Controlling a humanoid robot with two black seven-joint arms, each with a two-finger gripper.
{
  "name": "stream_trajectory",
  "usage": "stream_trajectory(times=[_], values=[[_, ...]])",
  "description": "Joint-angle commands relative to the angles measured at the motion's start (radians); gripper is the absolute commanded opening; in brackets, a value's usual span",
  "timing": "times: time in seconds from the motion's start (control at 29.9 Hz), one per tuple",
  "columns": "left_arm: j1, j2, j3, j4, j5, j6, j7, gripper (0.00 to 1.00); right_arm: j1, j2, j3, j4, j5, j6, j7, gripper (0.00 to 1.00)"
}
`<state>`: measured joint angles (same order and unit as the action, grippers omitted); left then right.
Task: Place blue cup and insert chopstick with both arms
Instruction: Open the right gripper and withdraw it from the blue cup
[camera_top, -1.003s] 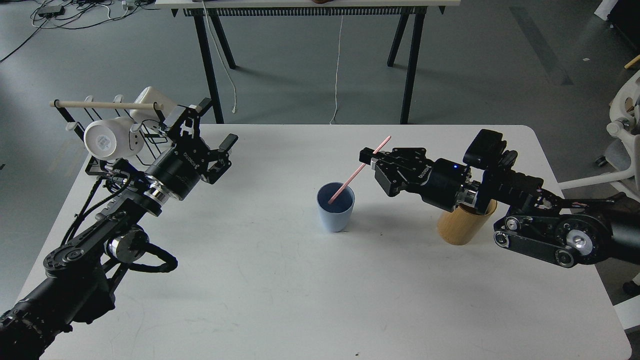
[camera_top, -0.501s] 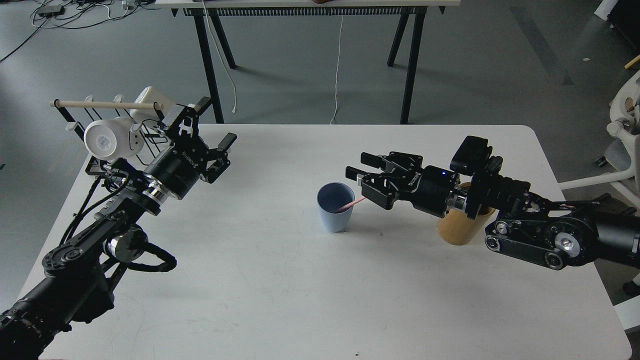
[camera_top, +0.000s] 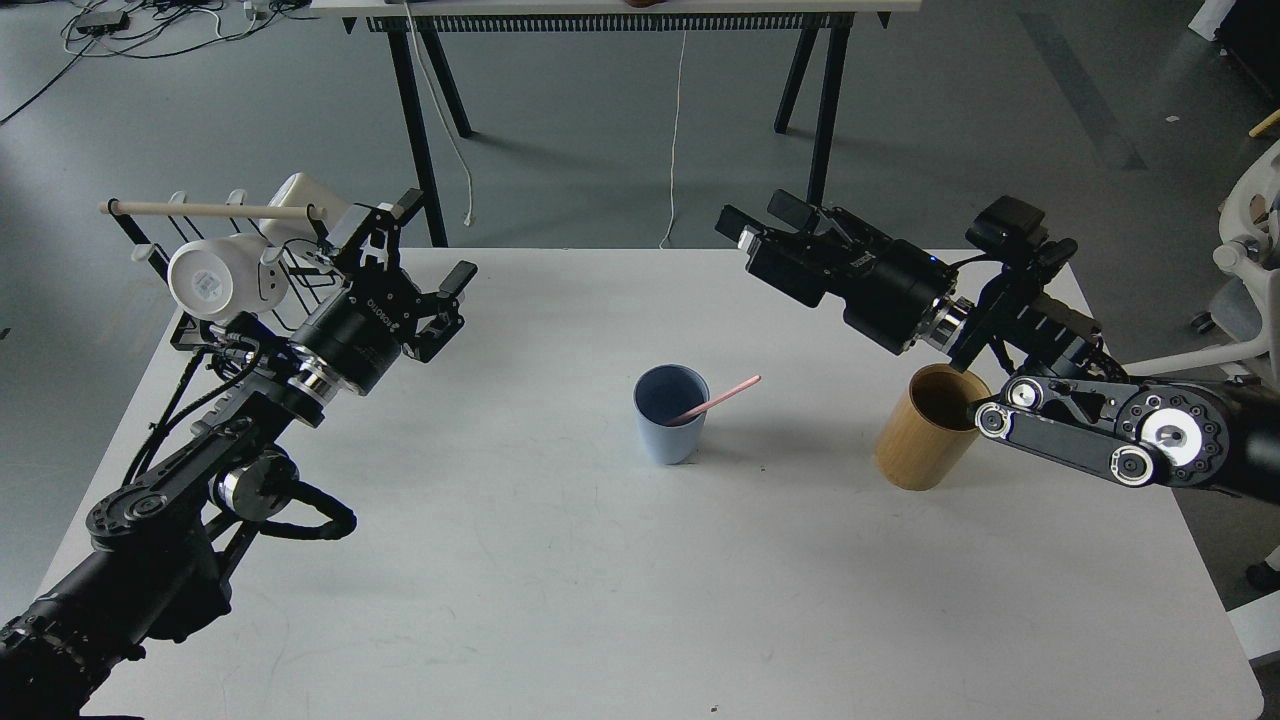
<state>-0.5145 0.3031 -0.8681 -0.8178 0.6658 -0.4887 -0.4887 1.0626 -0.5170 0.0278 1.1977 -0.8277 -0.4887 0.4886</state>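
The pale blue cup (camera_top: 671, 414) stands upright in the middle of the white table (camera_top: 600, 600). The pink chopstick (camera_top: 722, 397) rests inside it, leaning over the right rim, held by nothing. My right gripper (camera_top: 762, 225) is open and empty, raised above the table's far edge, up and right of the cup. My left gripper (camera_top: 425, 262) is open and empty at the far left, well apart from the cup, next to the mug rack.
A tan wooden cylinder holder (camera_top: 928, 427) stands right of the cup, just beside my right arm. A black rack (camera_top: 215, 250) with a pale wooden rod and white mugs (camera_top: 212, 283) sits at the table's far left corner. A second table stands behind.
My right gripper let go of the chopstick, which dropped to lean low in the cup, then lifted up and back to the right. The left arm barely moved.
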Motion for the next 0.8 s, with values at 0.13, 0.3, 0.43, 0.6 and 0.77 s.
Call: stream_trajectory(times=[0.13, 0.3, 0.43, 0.6, 0.77], values=[[-0.035, 0.013, -0.011, -0.006, -0.025, 0.000, 0.000, 0.98, -0.001, 0.002, 0.167, 0.000, 0.445, 0.167, 0.000, 0.99], [-0.033, 0.016, -0.011, -0.006, -0.069, 0.000, 0.000, 0.98, -0.061, 0.012, 0.259, -0.053, 0.738, 0.618, 0.000, 0.99], [-0.033, 0.024, -0.012, -0.006, -0.086, 0.000, 0.000, 0.98, -0.133, 0.022, 0.325, -0.107, 0.803, 0.826, 0.000, 0.99], [-0.035, 0.025, -0.014, -0.012, -0.089, 0.000, 0.000, 0.98, -0.165, 0.028, 0.334, -0.102, 0.805, 0.855, 0.000, 0.99], [-0.038, 0.024, -0.019, -0.014, -0.098, 0.000, 0.000, 0.98, -0.170, 0.063, 0.351, -0.107, 0.815, 0.837, 0.000, 0.99]])
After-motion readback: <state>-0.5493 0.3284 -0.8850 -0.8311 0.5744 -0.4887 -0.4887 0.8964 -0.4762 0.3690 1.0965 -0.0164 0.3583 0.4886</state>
